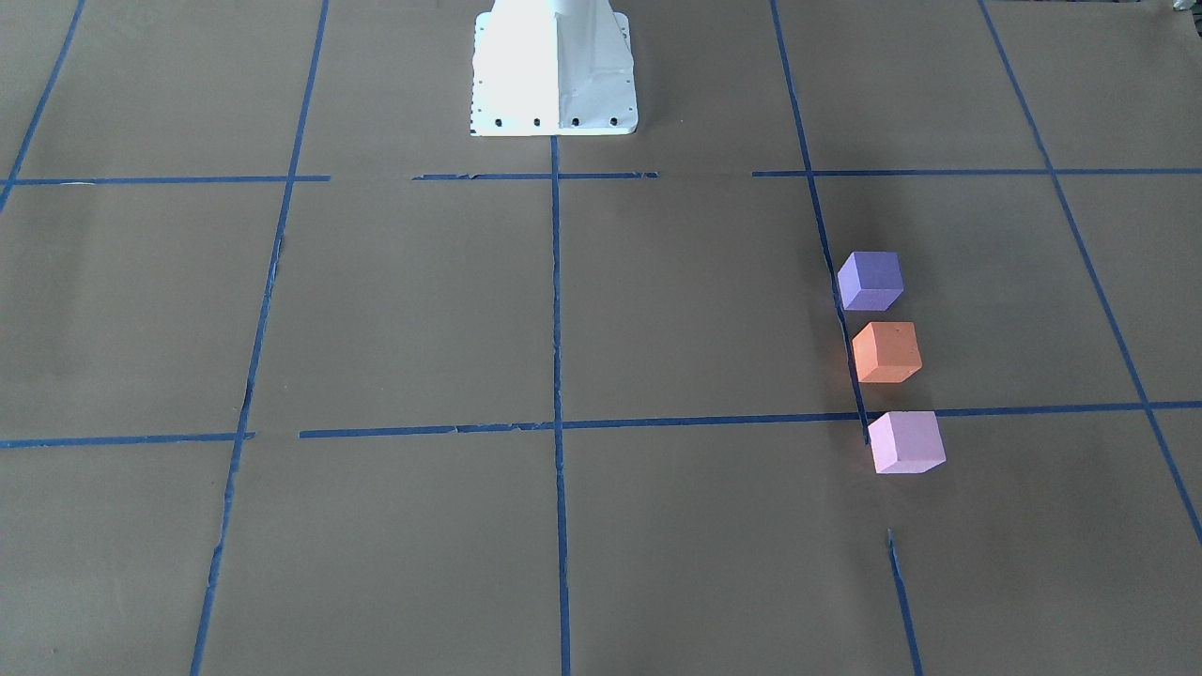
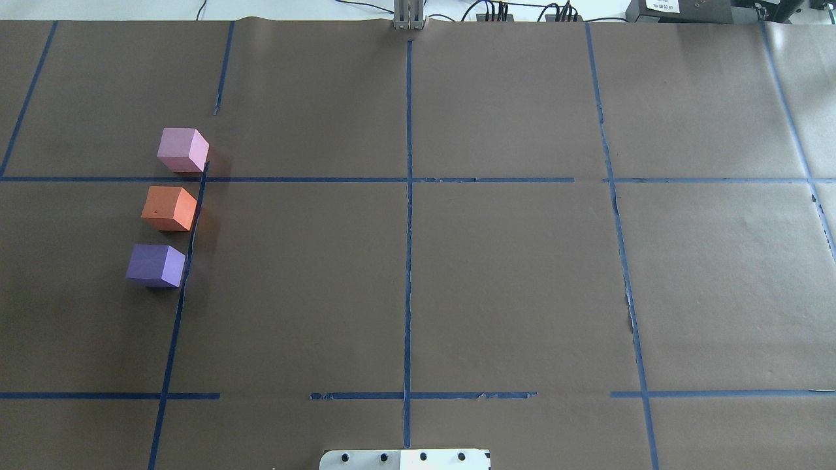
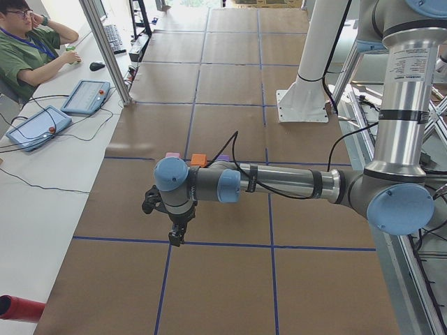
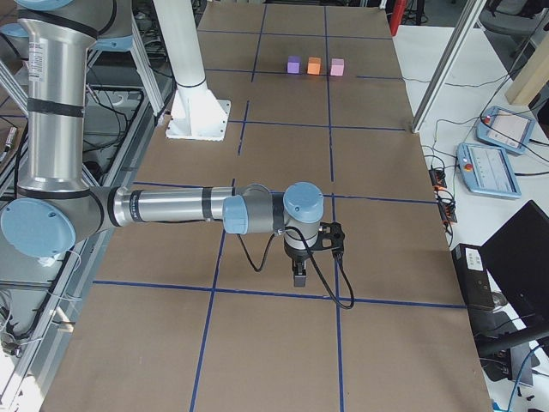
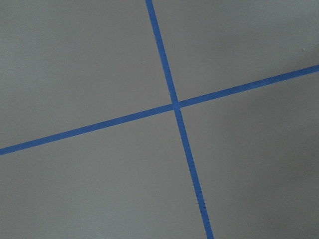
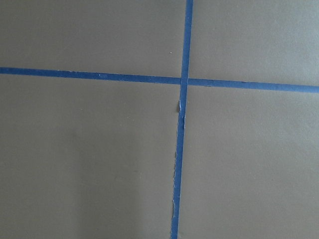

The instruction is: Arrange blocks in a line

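Observation:
Three blocks stand in a straight row beside a blue tape line on my left side of the table: the violet-purple block (image 2: 156, 265) nearest my base, the orange block (image 2: 169, 207) in the middle, the pale pink block (image 2: 183, 149) farthest. They also show in the front view, violet (image 1: 870, 280), orange (image 1: 886, 352), pink (image 1: 906, 441). My left gripper (image 3: 177, 234) points down at the table's left end, away from the blocks. My right gripper (image 4: 298, 275) points down at the right end. Both show only in side views, so I cannot tell if they are open or shut.
The table is covered in brown paper with a blue tape grid (image 2: 408, 228). My white base (image 1: 554, 75) stands at the middle of the near edge. An operator (image 3: 28, 49) sits beyond the table's far side with tablets (image 3: 35, 127). Both wrist views show only tape crossings.

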Robot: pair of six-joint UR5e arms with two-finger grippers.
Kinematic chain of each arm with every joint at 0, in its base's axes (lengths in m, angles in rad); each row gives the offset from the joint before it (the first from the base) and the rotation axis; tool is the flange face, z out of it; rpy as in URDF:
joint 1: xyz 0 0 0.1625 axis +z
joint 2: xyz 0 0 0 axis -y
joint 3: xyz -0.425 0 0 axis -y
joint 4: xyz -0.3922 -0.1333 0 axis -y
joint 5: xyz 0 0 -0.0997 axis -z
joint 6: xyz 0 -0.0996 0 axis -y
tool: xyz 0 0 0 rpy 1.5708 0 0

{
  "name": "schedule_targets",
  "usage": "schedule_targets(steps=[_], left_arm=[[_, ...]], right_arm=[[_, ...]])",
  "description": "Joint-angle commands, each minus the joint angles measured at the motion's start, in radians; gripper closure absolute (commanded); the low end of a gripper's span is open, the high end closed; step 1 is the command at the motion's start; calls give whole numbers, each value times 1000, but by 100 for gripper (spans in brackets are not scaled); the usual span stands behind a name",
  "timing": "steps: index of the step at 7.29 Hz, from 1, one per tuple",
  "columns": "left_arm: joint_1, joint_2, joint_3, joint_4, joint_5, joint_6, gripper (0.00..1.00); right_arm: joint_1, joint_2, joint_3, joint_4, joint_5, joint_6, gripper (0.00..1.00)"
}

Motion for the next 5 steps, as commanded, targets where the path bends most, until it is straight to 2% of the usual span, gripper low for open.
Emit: schedule_targets(steps=[1, 5], left_arm=[[-1, 14, 1, -36, -1, -3, 0], [-3, 22, -3, -36, -1, -6, 0]], right_arm=[[0, 0, 0, 0, 0, 0, 0], [0, 0, 0, 0, 0, 0, 0]])
